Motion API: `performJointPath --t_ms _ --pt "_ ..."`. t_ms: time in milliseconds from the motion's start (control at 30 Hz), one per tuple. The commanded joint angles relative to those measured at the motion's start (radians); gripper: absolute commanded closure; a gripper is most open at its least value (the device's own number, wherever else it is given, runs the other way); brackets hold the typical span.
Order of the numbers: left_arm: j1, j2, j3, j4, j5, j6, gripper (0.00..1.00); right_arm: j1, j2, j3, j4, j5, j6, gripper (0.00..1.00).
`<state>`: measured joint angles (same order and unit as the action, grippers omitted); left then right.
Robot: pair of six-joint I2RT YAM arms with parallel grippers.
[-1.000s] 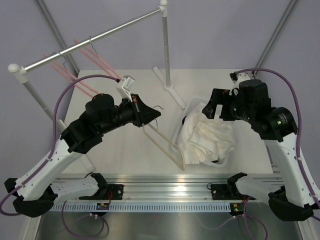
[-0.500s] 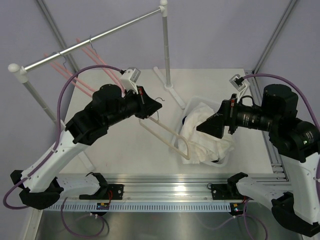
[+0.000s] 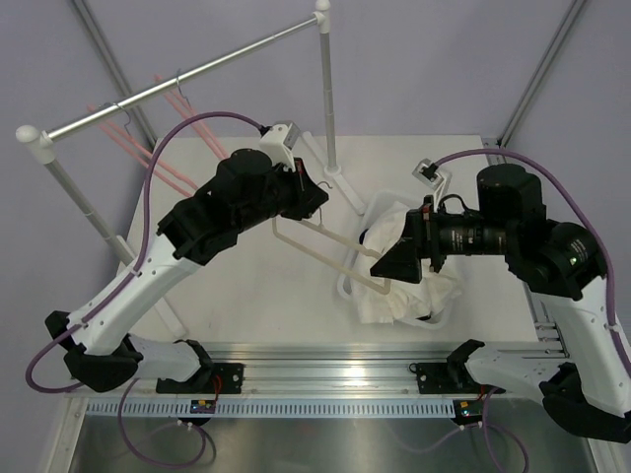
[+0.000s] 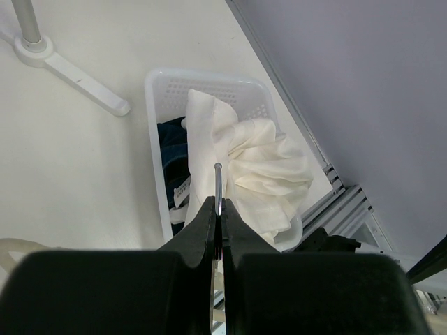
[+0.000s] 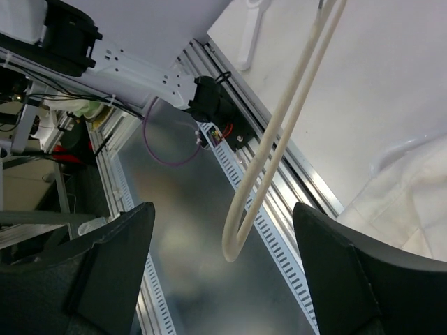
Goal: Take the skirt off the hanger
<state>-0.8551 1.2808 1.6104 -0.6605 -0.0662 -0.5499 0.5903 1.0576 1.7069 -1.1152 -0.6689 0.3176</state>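
The crumpled white cloth skirt lies off the hanger, heaped in a white perforated plastic basket at the right side of the table. It rises above the rim and spills over the basket's near edge, with a dark blue garment tucked beside it against the left wall. The bare cream plastic loop hanger slants from the left gripper toward the basket. That gripper is clenched on the hanger's thin metal hook, whose tip pokes out between the pressed-together fingers. The hanger's rounded far end sits in the gap of the right gripper, which is spread wide, with its dark fingers well apart on either side and neither touching the loop. Bare table surface lies left of the basket under the hanger. The white foot of the metal clothes rail stand lies near the basket's far left corner, apart from it.
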Motion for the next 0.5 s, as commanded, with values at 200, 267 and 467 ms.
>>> performJointPath --t_ms 200,267,467 --pt "0.002 0.041 0.106 -0.008 -0.046 0.019 1.0 0.124 0.018 -0.062 -0.017 0.241 -0.009 0.33" --pt "0.002 0.055 0.121 -0.027 -0.058 0.016 1.0 0.16 0.024 -0.062 -0.018 0.282 -0.002 0.46" --pt "0.001 0.101 0.192 -0.143 -0.187 -0.024 1.0 0.331 0.088 -0.018 -0.032 0.553 0.07 0.91"
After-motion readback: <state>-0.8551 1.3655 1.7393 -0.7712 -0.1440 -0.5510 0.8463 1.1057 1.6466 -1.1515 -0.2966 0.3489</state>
